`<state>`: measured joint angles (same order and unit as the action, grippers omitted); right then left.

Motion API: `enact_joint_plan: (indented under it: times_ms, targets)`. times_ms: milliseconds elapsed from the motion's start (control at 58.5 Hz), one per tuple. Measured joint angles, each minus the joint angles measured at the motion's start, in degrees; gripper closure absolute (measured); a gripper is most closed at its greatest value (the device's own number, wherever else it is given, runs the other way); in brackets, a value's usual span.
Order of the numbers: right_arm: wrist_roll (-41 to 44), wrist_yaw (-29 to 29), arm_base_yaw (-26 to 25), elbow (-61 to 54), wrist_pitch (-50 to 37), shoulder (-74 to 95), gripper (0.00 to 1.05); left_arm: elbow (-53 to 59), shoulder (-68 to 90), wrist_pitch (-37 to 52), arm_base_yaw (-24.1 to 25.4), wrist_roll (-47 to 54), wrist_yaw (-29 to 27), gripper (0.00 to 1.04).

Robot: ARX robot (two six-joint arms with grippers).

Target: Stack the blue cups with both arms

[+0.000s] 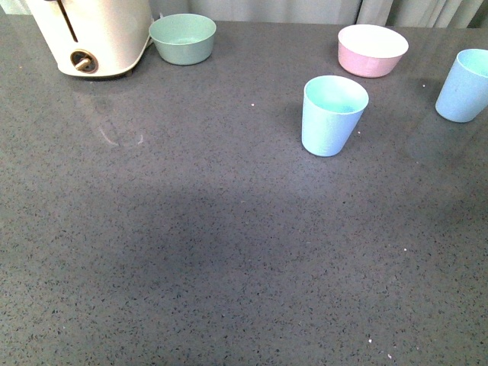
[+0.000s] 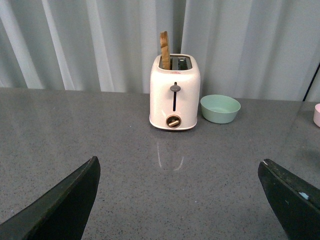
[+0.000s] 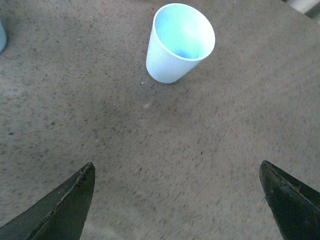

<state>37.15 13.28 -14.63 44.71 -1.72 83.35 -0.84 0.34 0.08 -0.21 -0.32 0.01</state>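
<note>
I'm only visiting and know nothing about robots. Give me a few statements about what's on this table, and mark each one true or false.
1. The two blue cups are stacked. False: the middle blue cup and the blue cup at the right edge stand apart, both upright.
2. The green bowl sits right beside the toaster. True.
3. The right gripper holds a cup. False: its jaws are wide open and empty.
4. A brown slice sticks up from the toaster's slot. True.
5. The pink bowl lies upside down. False: its opening faces up.
</note>
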Motion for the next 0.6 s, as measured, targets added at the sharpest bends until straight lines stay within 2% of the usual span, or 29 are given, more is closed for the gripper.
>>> enact_joint_plan:
  times_ms: [239, 599]
  targets:
    - [9.3, -2.0, 5.4, 18.6, 6.6, 17.0, 0.09, 0.0, 0.0, 0.0, 0.0, 0.0, 0.0, 0.09]
    - [11.2, -3.7, 9.7, 36.1, 13.8, 33.6, 0.09, 0.0, 0.0, 0.0, 0.0, 0.0, 0.0, 0.09]
